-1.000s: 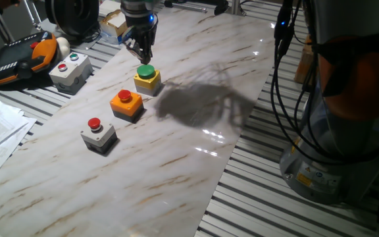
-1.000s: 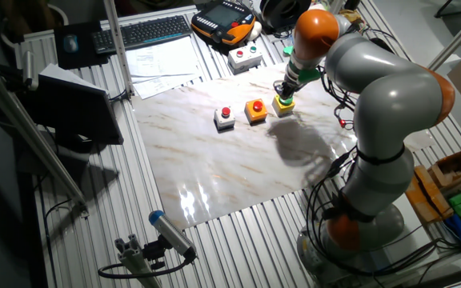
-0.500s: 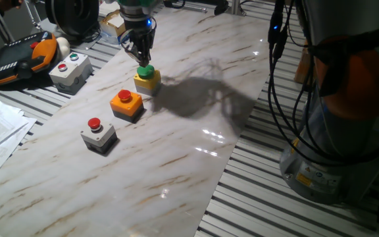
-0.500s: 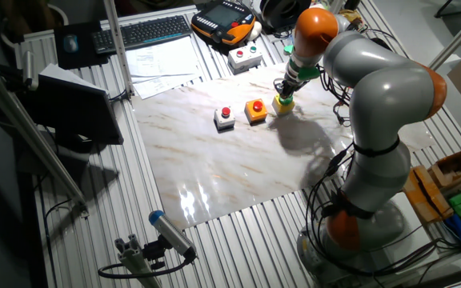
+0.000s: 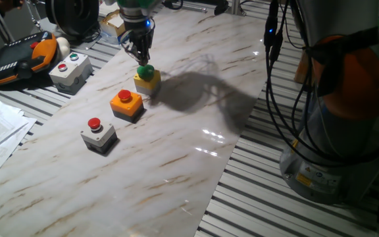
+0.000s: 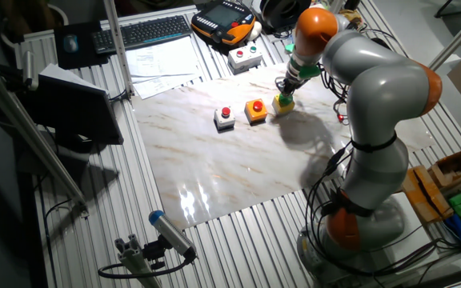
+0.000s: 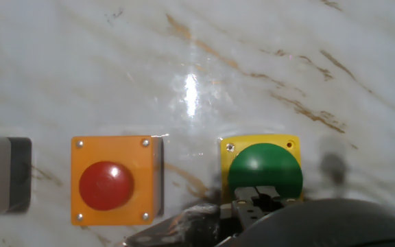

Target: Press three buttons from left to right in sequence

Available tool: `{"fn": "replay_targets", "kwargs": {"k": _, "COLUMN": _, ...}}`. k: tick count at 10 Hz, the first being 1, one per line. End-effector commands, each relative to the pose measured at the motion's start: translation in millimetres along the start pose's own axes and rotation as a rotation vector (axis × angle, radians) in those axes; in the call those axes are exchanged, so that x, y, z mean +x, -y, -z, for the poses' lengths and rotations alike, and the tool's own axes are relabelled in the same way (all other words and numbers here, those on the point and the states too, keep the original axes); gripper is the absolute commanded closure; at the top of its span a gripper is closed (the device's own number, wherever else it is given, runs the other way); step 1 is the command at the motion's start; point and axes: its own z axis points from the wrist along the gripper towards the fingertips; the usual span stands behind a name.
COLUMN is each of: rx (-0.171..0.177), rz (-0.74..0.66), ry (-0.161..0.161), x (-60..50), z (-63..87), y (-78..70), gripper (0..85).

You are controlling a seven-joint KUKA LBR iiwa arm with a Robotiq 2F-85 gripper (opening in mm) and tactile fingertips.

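From one fixed view, the silver-and-orange robot arm (image 5: 334, 85) reaches across the marble-patterned counter (image 5: 196, 125), its jaws pointing straight down onto the green round cap of the yellow square button box (image 5: 147, 78), apparently touching it. That box is the landmark: the orange square box with a red cap (image 5: 126, 103) sits just beside it, and the grey square box with a red cap (image 5: 98, 133) lies beyond that, all in one row. The larger grey box with red and green buttons (image 5: 70, 68) stands well apart, off the marble.

From the other fixed view, the gripper (image 6: 286, 86) stands upright over the yellow box, presumably so it pushes squarely down on the cap.

In the hand view, the green cap sits directly under the dark fingertips (image 7: 256, 199), with the orange box close beside the yellow one. The jaws are clenched, with nothing between them. Judging by position, this looks like the last press of the sequence.
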Motion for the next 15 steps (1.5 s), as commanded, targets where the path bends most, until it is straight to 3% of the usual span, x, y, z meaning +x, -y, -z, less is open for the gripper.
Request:
{"fn": "replay_targets", "kwargs": {"k": 1, "rx": 0.001, "rz": -0.006, "ry": -0.003, "x": -0.6, "z": -1.8, "y": -0.2, "gripper": 84.3}}
{"fn": "replay_targets", "kwargs": {"k": 10, "rx": -0.014, "rz": -0.015, "ry": -0.006, "x": -2.2, "z": -24.7, "y": 8.5, "gripper": 84.3}}
{"fn": "replay_targets", "kwargs": {"k": 15, "rx": -0.022, "rz": -0.017, "ry": -0.006, "x": -3.3, "z": -30.3, "y": 13.2, "gripper": 84.3}}
